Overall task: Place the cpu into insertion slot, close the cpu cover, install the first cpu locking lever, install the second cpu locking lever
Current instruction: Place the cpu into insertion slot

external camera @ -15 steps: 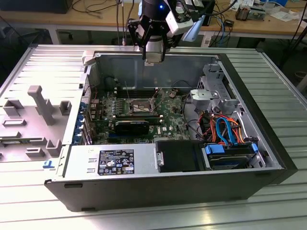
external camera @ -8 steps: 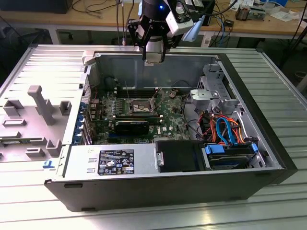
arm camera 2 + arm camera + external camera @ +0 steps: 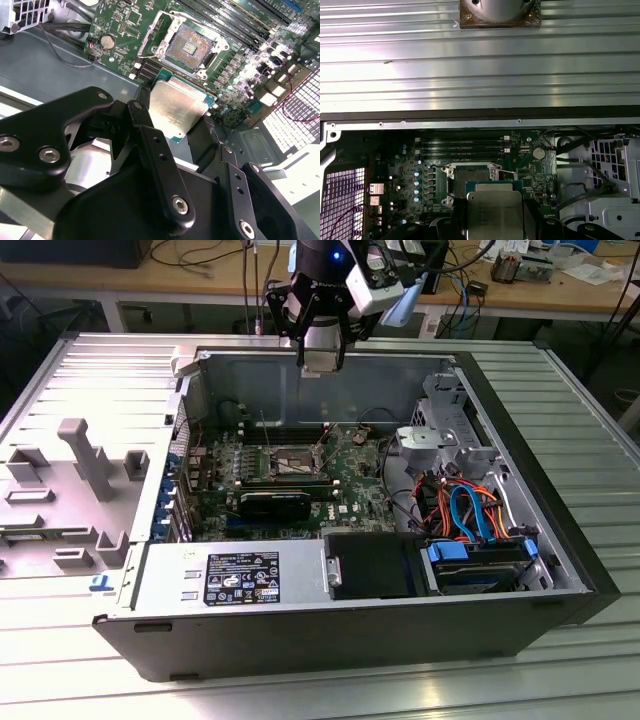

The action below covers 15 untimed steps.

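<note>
I have the cpu (image 3: 177,107) gripped in my claw (image 3: 175,116). One black finger (image 3: 141,117) presses against one edge and the other finger against the opposite edge. Its dull silver top faces the camera in both wrist views, and its other two edges are free.

In the exterior view my claw (image 3: 322,358) hangs over the far wall of the open computer case (image 3: 560,540), above the rim and touching nothing. The case sits on a ribbed metal counter (image 3: 560,390), with bare counter beyond that wall. The first wrist view shows this too: a broad band of ribbed metal, then the case's rim, then the board.

The insertion slot (image 3: 187,47) lies well below me on the green circuit board (image 3: 125,25), and the cpu is held apart from it. Its contacts are bare. The cpu cover (image 3: 150,32) is a silvery frame at one side of the slot and does not lie over the socket. I cannot tell how far it is tilted up.

The slot has little room around it. In the first wrist view the long memory slots (image 3: 462,145) run just beside one edge of the insertion slot (image 3: 470,176). In the exterior view a drive cage (image 3: 440,435) and a bundle of cables (image 3: 465,510) crowd the exterior view's right of the board.

The second wrist view also shows a round coin cell (image 3: 107,41) and a perforated panel (image 3: 295,115).
</note>
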Tool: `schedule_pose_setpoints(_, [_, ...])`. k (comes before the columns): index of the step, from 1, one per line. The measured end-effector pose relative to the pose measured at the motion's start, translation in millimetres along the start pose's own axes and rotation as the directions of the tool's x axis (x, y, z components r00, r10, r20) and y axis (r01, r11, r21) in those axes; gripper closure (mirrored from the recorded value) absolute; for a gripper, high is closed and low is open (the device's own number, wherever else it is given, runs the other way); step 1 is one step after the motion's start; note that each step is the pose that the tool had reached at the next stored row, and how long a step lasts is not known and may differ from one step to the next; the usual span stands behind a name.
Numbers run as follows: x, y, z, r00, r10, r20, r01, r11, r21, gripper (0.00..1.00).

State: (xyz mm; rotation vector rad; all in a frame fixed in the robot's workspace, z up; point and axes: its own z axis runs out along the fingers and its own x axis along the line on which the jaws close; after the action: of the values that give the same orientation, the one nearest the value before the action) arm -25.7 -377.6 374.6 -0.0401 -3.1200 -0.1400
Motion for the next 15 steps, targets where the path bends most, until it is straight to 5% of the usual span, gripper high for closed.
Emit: schedule_pose_setpoints(15, [-0.1, -2.8, 0.0, 1.0000, 0.006, 0.0005, -0.006, 1.0000, -0.0001, 0.46])
